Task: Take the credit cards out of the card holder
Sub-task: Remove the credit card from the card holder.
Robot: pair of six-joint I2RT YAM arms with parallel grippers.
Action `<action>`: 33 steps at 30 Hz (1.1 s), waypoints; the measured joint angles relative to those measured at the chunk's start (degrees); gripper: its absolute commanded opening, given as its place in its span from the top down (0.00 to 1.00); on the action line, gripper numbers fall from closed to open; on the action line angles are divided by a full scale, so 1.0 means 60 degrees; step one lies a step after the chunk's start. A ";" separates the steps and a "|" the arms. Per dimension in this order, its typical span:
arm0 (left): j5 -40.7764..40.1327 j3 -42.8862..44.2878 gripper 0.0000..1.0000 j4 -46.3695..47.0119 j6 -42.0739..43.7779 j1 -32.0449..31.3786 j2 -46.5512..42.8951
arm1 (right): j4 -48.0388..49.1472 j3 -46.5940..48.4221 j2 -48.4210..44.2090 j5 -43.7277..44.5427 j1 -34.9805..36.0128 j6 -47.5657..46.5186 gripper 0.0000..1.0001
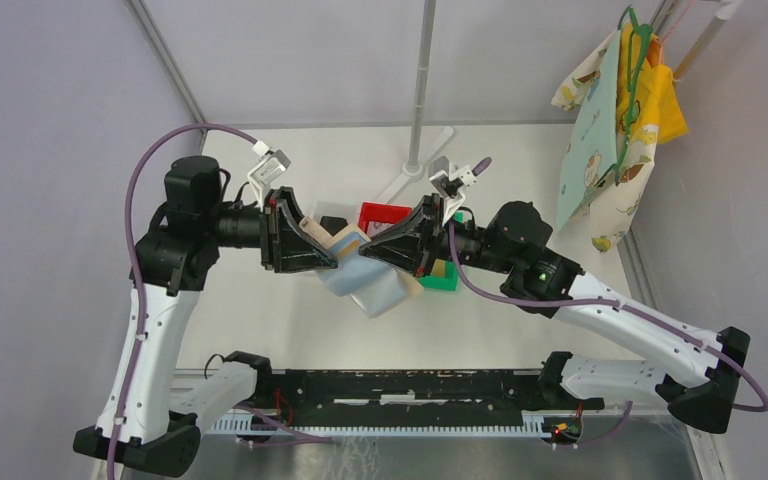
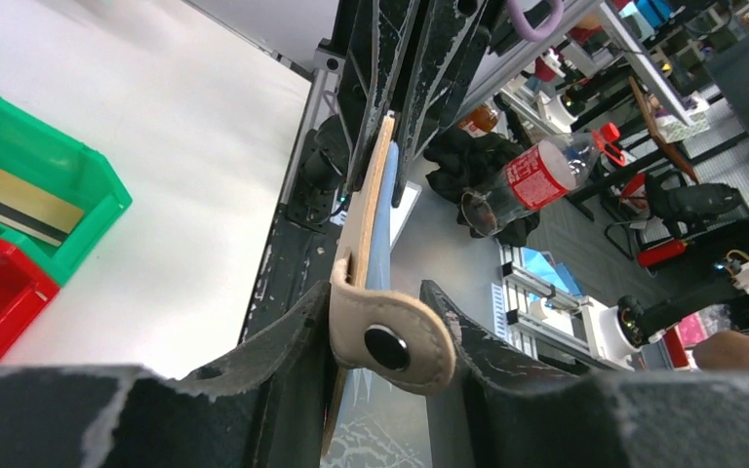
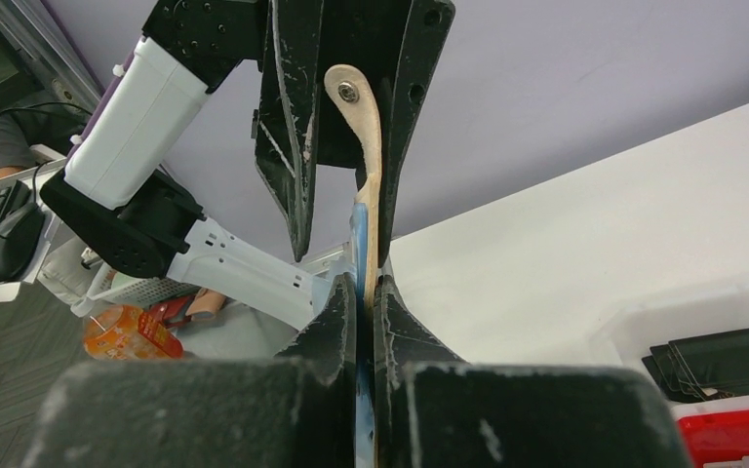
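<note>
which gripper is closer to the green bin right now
Right. The right gripper holds the wallet just beside the green bin, its arm passing over it. The left gripper is part open around the wallet's other end, farther away.

I see a white table (image 1: 260, 310) carrying a red bin (image 1: 382, 215), a green bin (image 1: 442, 277) and a pole base (image 1: 415, 170).

At bottom centre, the right end effector (image 3: 366, 297) is pinched tight on the card holder (image 3: 371, 195), seen edge-on with a light blue inner layer. Its tan snap flap rises at top centre between the left end effector's (image 3: 351, 185) black fingers. Dark flat cards (image 3: 717, 359) lie lower right, in a clear bin.
</note>
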 measured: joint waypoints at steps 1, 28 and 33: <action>-0.0084 0.0044 0.57 -0.0288 0.0255 -0.0007 0.0018 | -0.0029 0.0000 0.0004 0.0011 -0.0015 0.0000 1.00; 0.0233 0.0459 0.95 -0.0943 0.0747 -0.0011 0.0408 | -0.0404 0.0448 -0.0007 0.0047 -0.0098 -0.0189 0.18; 0.0186 0.0459 0.95 -0.0925 0.0750 -0.0011 0.0310 | -0.1118 0.1341 0.0627 0.0266 -0.0098 -0.0229 0.20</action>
